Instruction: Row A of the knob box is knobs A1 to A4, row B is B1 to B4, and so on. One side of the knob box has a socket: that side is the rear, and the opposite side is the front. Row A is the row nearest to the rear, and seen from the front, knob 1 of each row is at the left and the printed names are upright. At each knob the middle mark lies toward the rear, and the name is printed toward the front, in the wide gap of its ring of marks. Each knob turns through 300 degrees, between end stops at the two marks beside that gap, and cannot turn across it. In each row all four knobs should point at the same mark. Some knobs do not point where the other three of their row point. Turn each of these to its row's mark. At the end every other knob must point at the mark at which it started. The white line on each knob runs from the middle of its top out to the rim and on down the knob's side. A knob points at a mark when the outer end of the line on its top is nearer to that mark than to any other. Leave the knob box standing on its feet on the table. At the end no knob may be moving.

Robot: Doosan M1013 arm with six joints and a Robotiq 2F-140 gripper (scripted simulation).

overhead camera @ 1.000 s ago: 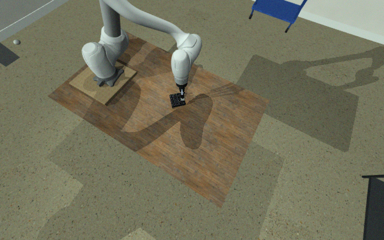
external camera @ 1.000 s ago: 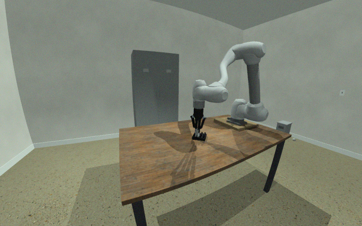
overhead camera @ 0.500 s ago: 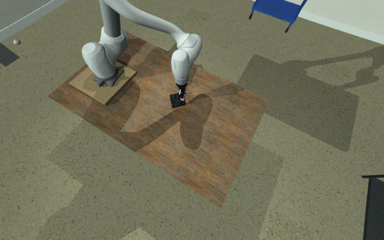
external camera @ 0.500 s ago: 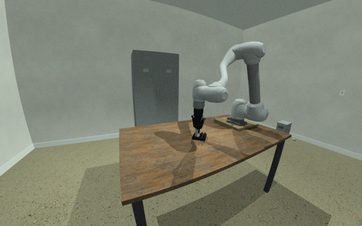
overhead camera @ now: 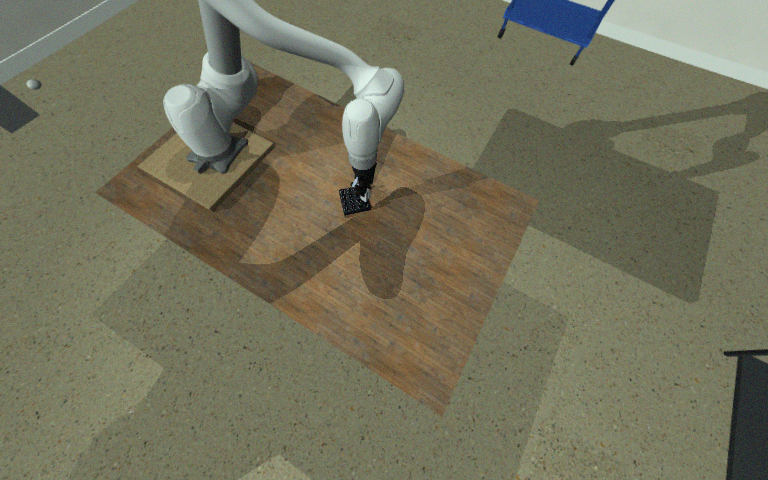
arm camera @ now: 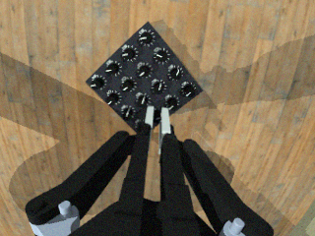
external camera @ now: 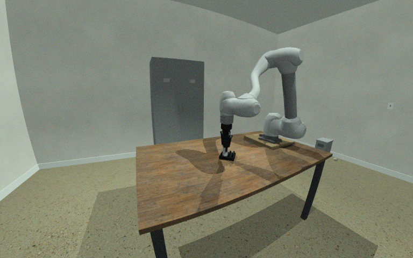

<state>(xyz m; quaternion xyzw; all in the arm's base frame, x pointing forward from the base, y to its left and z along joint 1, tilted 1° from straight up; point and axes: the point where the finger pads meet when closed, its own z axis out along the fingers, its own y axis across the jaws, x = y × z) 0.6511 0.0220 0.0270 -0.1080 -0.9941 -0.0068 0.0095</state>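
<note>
In the exterior view, the near edge of a wooden table (overhead camera: 453, 316) (external camera: 182, 185) (arm camera: 256, 20) runs across the scene, with 1 dark leg (external camera: 158, 243) at the near left and another at the right. Farther in, a black knob box (overhead camera: 349, 203) (external camera: 232, 157) (arm camera: 136, 61) sits on the tabletop, left of the robot's mounting board (overhead camera: 212, 200) (external camera: 273, 147).

The gripper (overhead camera: 364, 195) (external camera: 225, 153) (arm camera: 157, 116) points down over the box's left part, its 2 pale fingertips drawn close together and pinching 1 knob (arm camera: 157, 117) on the box's edge. In the wrist view that knob is next to a corner one, which the fingers largely hide. The white lines are visible on many other knobs, but the printed names are too small to read.

Beyond the box, to the right, the white arm (overhead camera: 305, 42) (external camera: 240, 106) rises from its board. At the far left of the arm, a tall grey cabinet (external camera: 178, 103) stands beyond the table.
</note>
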